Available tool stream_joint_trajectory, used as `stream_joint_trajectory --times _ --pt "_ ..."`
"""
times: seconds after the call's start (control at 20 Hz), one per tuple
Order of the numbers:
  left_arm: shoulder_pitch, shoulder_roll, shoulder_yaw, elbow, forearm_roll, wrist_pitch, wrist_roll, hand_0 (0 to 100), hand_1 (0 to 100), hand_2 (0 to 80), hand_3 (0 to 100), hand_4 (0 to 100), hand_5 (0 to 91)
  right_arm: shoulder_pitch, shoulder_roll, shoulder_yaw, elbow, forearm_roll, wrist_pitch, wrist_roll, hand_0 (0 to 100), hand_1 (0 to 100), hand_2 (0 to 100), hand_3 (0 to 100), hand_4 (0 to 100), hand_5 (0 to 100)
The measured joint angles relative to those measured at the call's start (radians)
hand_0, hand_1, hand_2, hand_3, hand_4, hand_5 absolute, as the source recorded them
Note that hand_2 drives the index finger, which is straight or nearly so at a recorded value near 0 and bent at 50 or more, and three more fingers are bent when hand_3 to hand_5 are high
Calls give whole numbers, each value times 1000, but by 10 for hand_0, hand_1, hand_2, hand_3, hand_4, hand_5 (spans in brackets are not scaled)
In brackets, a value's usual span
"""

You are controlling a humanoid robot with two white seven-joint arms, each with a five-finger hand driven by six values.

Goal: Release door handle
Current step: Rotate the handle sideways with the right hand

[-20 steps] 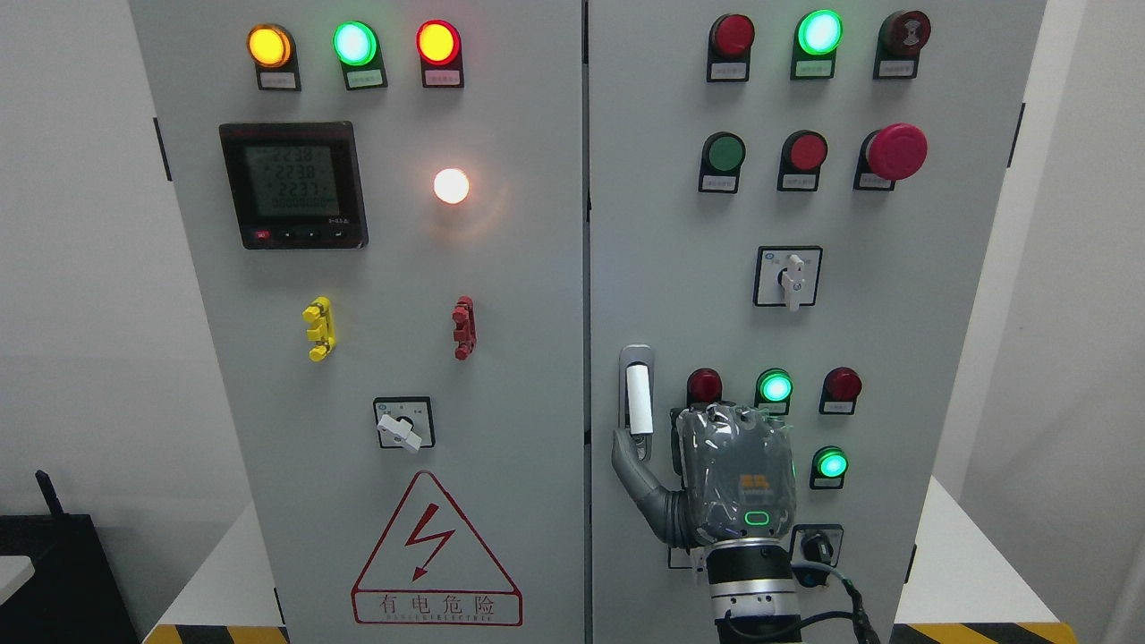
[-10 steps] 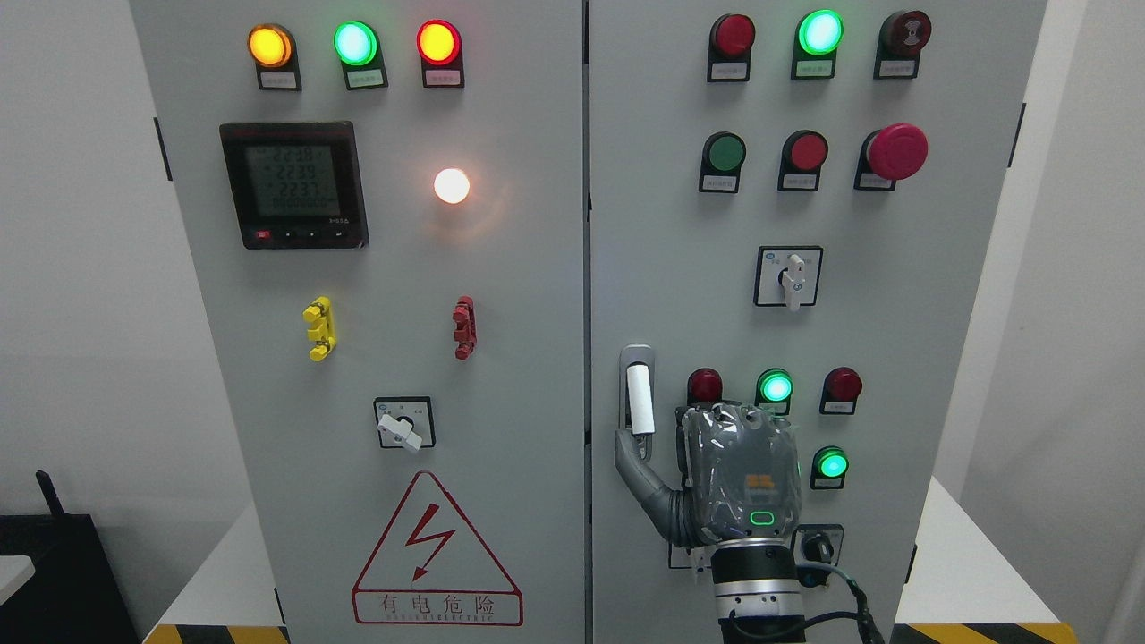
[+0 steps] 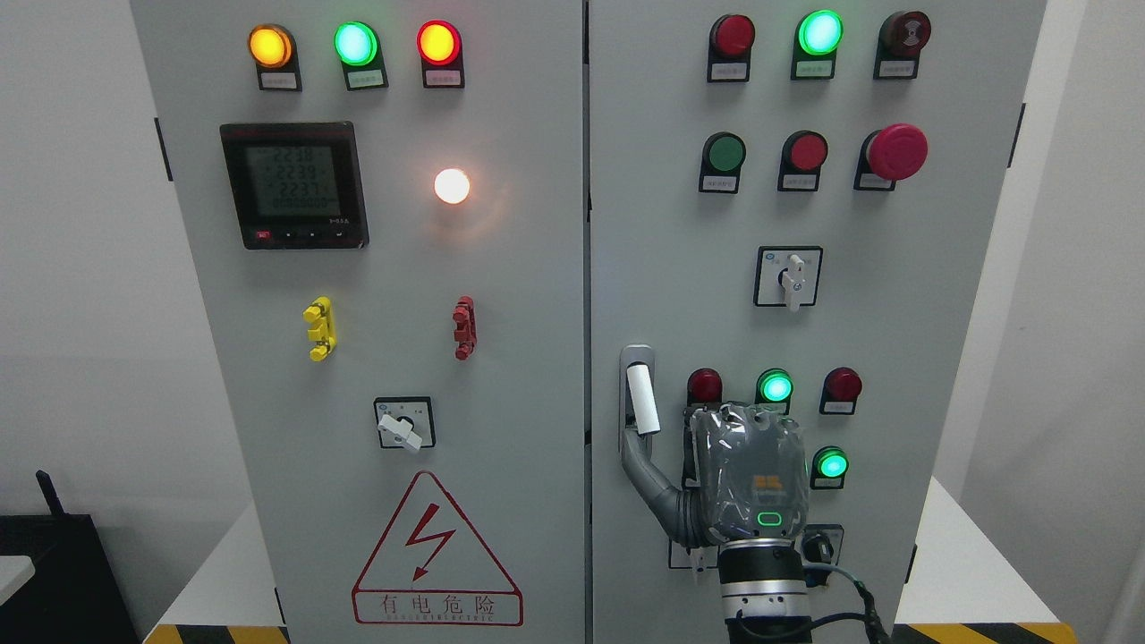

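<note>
The door handle [image 3: 642, 398] is a white lever in a grey recess at the left edge of the cabinet's right door [image 3: 680, 268]. Its lower end tilts slightly to the right. My right hand [image 3: 716, 465] comes up from the bottom edge, with its back toward the camera, just right of and below the handle. Its thumb [image 3: 637, 452] stretches up and left, and the tip touches the lever's lower end. The other fingers are hidden behind the back of the hand and wrap nothing that I can see. The left arm is out of view.
The hand is ringed by a red lamp [image 3: 704, 385], a lit green lamp [image 3: 775, 387], another green lamp [image 3: 832, 464] and a key switch [image 3: 816, 544]. A rotary switch [image 3: 789, 277] sits above. The left door [image 3: 402, 313] carries a meter, lamps and a warning triangle.
My right hand has shifted to the right and slightly down. The thumb has slid along with it, and the handle's lower end has swung a little to the right.
</note>
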Motion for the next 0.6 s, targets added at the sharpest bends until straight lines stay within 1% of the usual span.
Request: stream_joint_trajectory --times 0.6 --pt "0 0 0 0 0 -1 0 120 389 0 0 0 0 1 -1 -13 -8 -1 -4 0 351 100 962 1000 938 972"
